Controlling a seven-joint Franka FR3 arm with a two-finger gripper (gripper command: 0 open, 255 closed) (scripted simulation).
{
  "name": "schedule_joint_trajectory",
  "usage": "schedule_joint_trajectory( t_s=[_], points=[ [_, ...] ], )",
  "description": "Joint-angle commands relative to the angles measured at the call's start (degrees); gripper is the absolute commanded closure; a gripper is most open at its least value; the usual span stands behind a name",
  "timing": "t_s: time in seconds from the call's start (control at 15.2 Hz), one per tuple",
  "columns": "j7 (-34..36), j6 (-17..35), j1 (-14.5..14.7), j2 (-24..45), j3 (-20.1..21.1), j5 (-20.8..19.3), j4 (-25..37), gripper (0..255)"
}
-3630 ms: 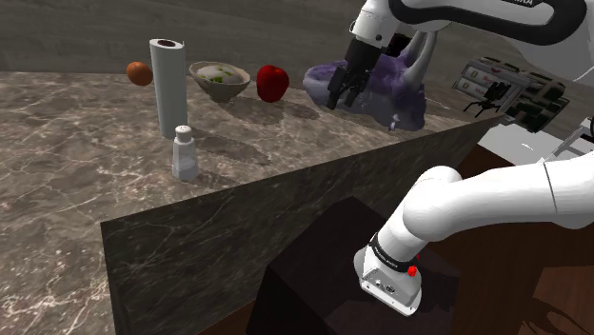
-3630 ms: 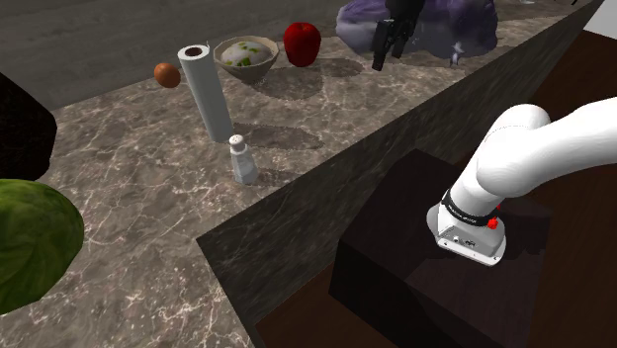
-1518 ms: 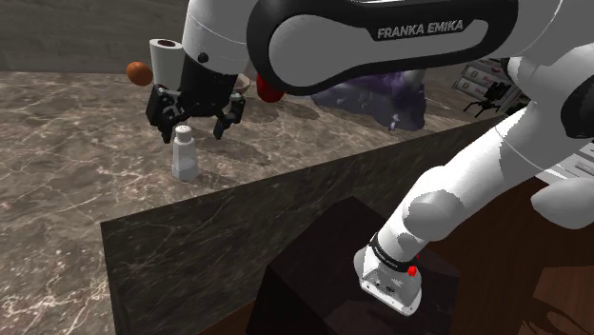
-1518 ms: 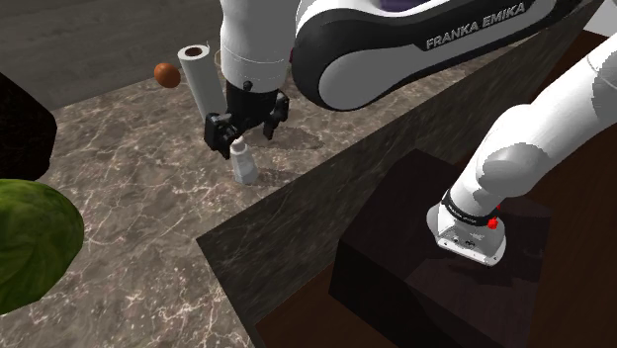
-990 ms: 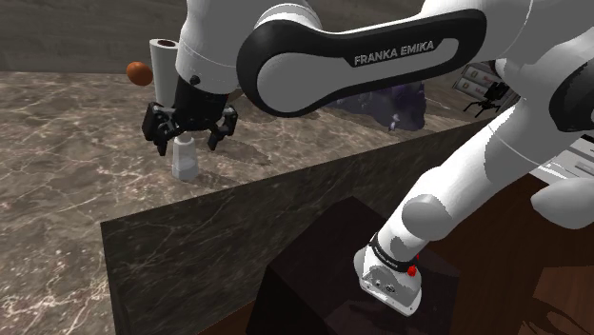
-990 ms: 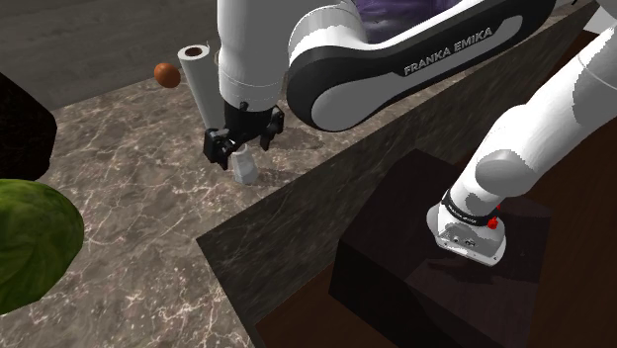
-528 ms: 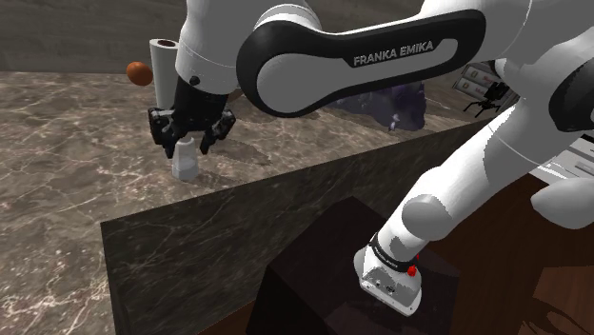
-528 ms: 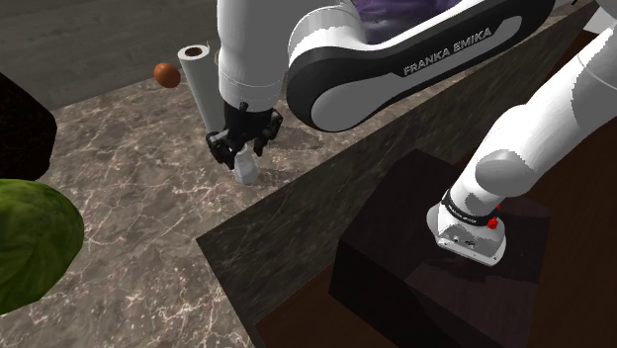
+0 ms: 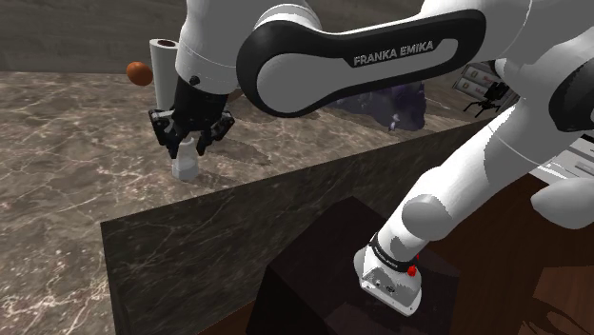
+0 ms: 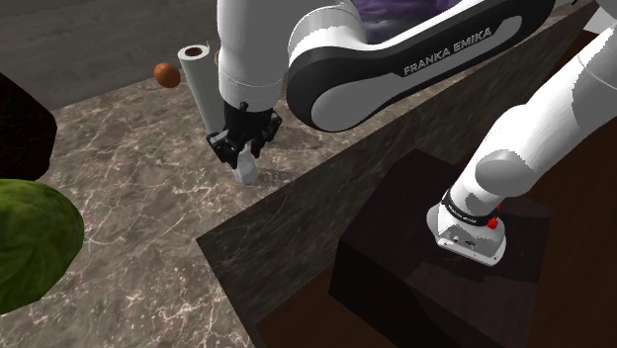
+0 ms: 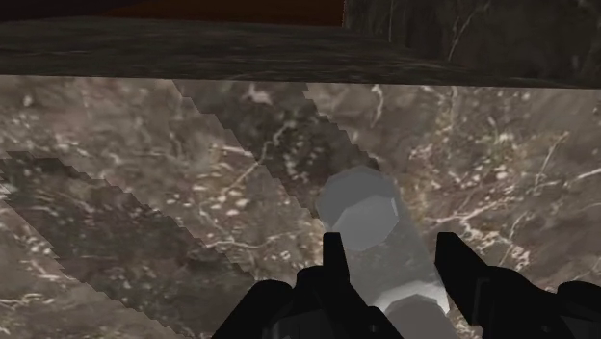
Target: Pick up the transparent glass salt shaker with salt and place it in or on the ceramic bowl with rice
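A small pale salt shaker (image 9: 184, 166) with a lighter cap stands upright on the dark marble counter (image 9: 67, 143), close to the counter's front edge. My black gripper (image 9: 188, 145) comes down over its upper part and is shut on it. In the second exterior view the gripper (image 10: 243, 148) clasps the shaker (image 10: 248, 172) from both sides. Seen from the wrist, the shaker (image 11: 364, 214) sits between the two fingers (image 11: 334, 252), gripper (image 11: 390, 247) closed against it. My white arm hides the bowl.
A tall paper towel roll (image 9: 163, 65) stands just behind the shaker, with a brown round fruit (image 9: 139, 72) beside it. A purple lump (image 9: 386, 100) lies farther along the counter. A green cabbage (image 10: 30, 237) fills the second exterior view's lower left.
The fingers, wide apart around the shaker's top a second ago, have closed onto it. The arm and the shaker have stayed in place.
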Motion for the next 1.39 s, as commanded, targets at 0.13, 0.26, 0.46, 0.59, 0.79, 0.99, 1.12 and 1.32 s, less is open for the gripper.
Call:
schedule_joint_trajectory(
  t_s=[0.13,0.26,0.46,0.59,0.79,0.99,1.12,1.32],
  points=[
    [-0.4,-1.5,0.0,-0.4,-0.3,0.3,1.2,255],
    [-0.7,-3.0,0.1,-0.7,-0.5,0.6,2.5,255],
    [-1.1,-5.3,0.1,-1.1,-0.8,0.9,4.4,255],
    [-1.3,-6.9,0.0,-1.3,-1.0,1.1,5.8,255],
    [-1.6,-9.1,0.0,-1.4,-1.2,1.2,8.0,255],
    [-1.8,-11.4,-0.1,-1.4,-1.4,1.2,10.3,255],
    [-1.9,-13.0,-0.2,-1.4,-1.5,1.1,11.9,255],
    [-2.0,-15.3,-0.3,-1.1,-1.5,1.0,14.4,255]
  ],
)
